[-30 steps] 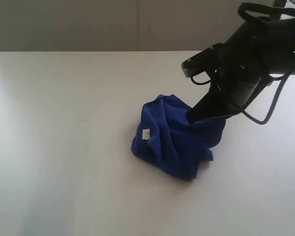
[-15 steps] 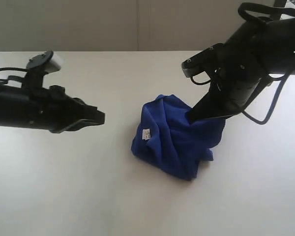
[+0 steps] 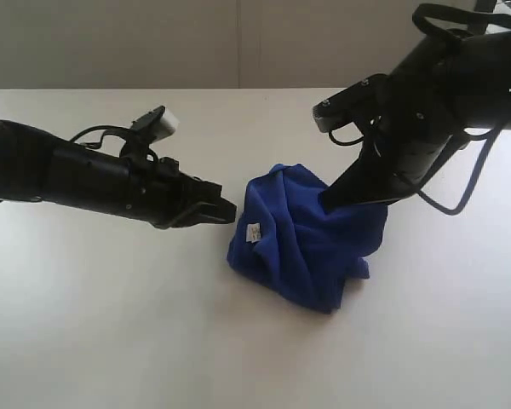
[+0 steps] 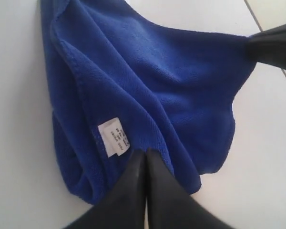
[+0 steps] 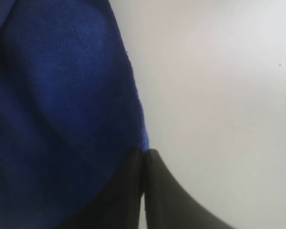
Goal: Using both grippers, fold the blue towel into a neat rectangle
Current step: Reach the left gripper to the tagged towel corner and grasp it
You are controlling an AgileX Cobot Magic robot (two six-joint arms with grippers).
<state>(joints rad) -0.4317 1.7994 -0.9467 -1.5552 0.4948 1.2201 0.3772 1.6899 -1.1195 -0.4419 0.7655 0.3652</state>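
Left tool [image 3: 229, 209] nearer towel [image 3: 307, 243], white table [image 3: 111, 328]

The towel [image 3: 311, 247] is soft blue cloth, fleecy and matt, with a fine nap and a thin stitched hem. Its small white tag [image 4: 113, 138] looks like woven fabric or paper, hard to say which. The table [image 3: 102, 341] is smooth and white with a dull sheen. The fingers [image 4: 128, 191] of the left gripper [image 3: 232, 210] are smooth black, likely plastic, faintly satin. The right gripper [image 3: 326, 204] looks the same, and its cable [image 3: 460, 207] is slightly glossy black.
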